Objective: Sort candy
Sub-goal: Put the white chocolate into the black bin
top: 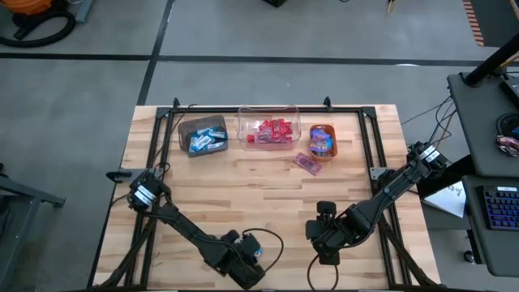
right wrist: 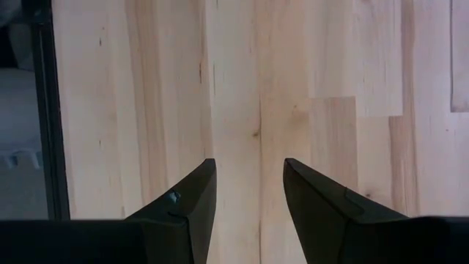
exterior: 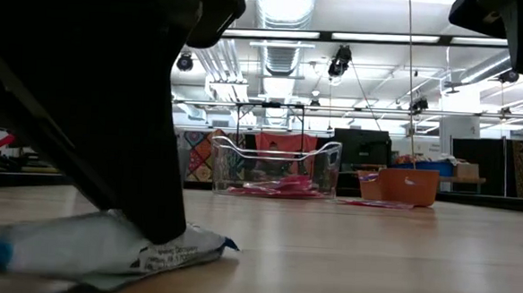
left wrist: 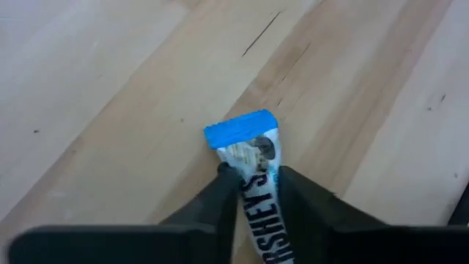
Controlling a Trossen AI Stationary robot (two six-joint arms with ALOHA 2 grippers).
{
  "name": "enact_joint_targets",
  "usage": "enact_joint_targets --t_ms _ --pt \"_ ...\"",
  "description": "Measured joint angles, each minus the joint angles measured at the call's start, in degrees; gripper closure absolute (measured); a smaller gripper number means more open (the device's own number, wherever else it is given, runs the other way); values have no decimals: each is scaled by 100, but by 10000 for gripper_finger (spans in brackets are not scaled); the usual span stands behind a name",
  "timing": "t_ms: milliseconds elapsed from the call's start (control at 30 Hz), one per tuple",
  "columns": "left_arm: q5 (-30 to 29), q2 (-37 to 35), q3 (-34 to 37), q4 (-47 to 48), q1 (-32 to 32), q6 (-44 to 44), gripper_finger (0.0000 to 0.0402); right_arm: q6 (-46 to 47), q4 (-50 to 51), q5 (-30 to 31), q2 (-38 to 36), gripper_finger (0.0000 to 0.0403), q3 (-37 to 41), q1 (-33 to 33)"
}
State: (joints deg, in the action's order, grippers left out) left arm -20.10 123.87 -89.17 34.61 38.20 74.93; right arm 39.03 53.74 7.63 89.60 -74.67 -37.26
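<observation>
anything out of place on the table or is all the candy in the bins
Not all of it. A pink/purple candy lies loose on the wood beside the orange bin. Near the front edge, the left gripper is closed on a blue-and-white candy lying on the table.

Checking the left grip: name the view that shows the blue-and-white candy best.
Left wrist view: the candy lies between the left gripper fingers, wrapper legible. Low view shows it flat on the table, edge-on. High view barely shows it; right wrist view doesn't.
</observation>
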Motion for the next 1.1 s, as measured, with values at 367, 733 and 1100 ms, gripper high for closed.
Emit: enact_joint_targets --t_ms 367,733,1100 --pt "-22 -18 -12 -33 0 -326 397 -11 0 41 0 252 0 0" --pt "-527 -1059 -17 1882 -157 -926 401 -64 0 144 2 252 0 0" --pt "-1669 -2893 63 3976 -1009 -2005 401 -64 -51 859 2 252 0 26"
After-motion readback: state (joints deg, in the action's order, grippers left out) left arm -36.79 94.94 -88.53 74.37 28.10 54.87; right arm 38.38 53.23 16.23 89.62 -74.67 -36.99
